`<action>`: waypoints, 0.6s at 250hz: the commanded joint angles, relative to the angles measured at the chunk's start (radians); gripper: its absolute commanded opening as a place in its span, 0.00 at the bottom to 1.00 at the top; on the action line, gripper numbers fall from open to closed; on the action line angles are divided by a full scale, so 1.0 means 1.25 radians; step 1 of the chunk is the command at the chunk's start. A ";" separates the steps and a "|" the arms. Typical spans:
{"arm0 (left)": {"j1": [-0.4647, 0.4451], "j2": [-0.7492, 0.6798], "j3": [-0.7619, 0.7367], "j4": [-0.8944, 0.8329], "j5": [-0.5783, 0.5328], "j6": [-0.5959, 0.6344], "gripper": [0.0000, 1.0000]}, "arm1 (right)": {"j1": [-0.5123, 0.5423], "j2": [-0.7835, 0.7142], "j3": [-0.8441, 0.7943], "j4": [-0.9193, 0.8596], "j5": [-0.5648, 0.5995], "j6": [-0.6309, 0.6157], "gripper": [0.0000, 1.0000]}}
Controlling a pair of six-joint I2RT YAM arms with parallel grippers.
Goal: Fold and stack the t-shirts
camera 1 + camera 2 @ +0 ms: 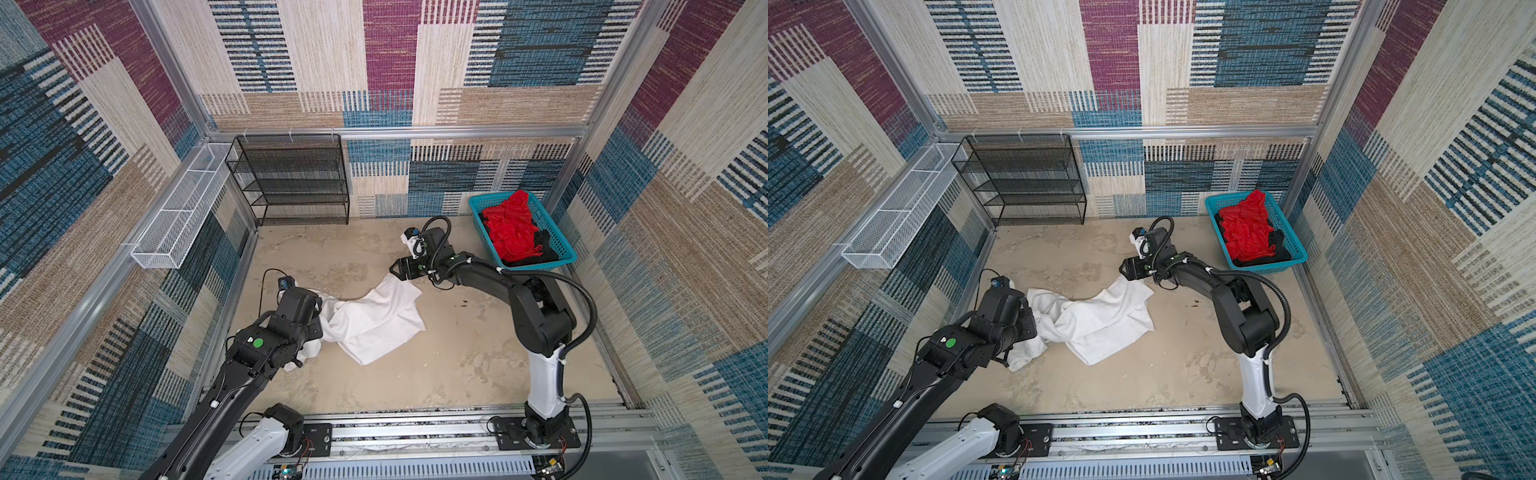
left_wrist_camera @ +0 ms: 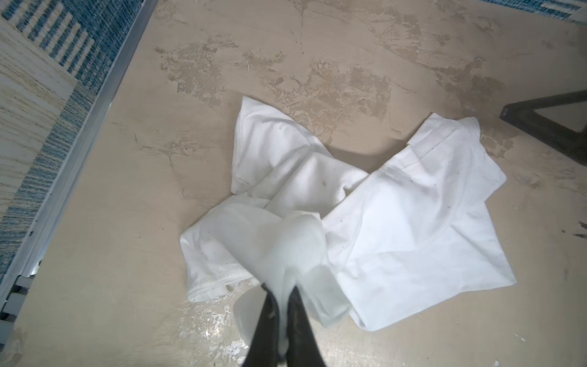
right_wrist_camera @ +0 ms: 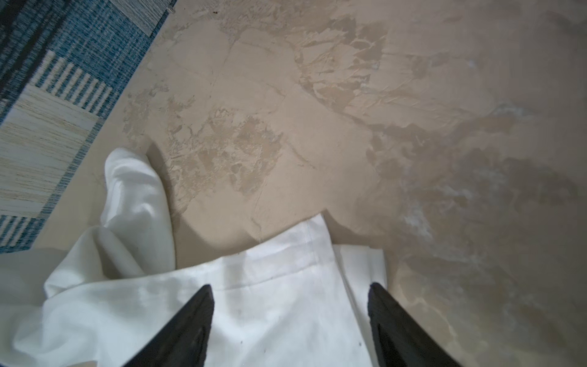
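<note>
- In both top views the white t-shirt (image 1: 374, 320) lies in a long, rumpled heap across the middle-left of the surface (image 1: 457, 365), with no print showing. The red t-shirt (image 1: 513, 230) and the black t-shirt (image 1: 545, 250) are bundled in the turquoise basket (image 1: 540, 265) at the far right corner, so nothing is folded or stacked yet.
- In the same views the right claw (image 1: 394, 274) sits low at the shirt's far end. The left arm's wrist hides its own claw at the shirt's near-left end.
- In the left wrist view the left claw (image 2: 282, 314) is pinched together on a gathered bunch of white cloth. That cloth rises to the tips while the rest of the shirt sprawls on the surface.
- In the right wrist view the right claw (image 3: 290, 290) has its jaws apart, straddling a flat hemmed edge with cloth between the tips. I see nothing gripped there yet.
- The step in hand looks like taking a second hold so the shirt can be spread flat.
  - The right claw should press low enough to catch the hem itself, close to a corner, and not a loose fold in the middle of the panel.
  - Once it is clamped, the arms should draw apart gently and lift only enough for the creases to drop out.
  - The left hold is on a bunch, not a corner, so it will likely need re-taking.
</note>
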 commanded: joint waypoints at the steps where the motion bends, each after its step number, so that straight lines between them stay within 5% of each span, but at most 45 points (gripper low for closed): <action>1: 0.001 -0.018 -0.027 0.027 0.031 -0.039 0.00 | 0.008 0.073 0.074 -0.049 0.078 -0.039 0.65; 87: 0.003 -0.029 -0.049 0.031 0.036 -0.034 0.00 | 0.024 0.213 0.224 -0.103 0.125 -0.059 0.46; 129: 0.002 -0.032 -0.057 0.035 0.036 -0.030 0.00 | 0.033 0.196 0.191 -0.095 0.118 -0.062 0.42; 150: 0.003 -0.032 -0.064 0.046 0.046 -0.032 0.00 | 0.032 0.179 0.165 -0.080 0.113 -0.060 0.30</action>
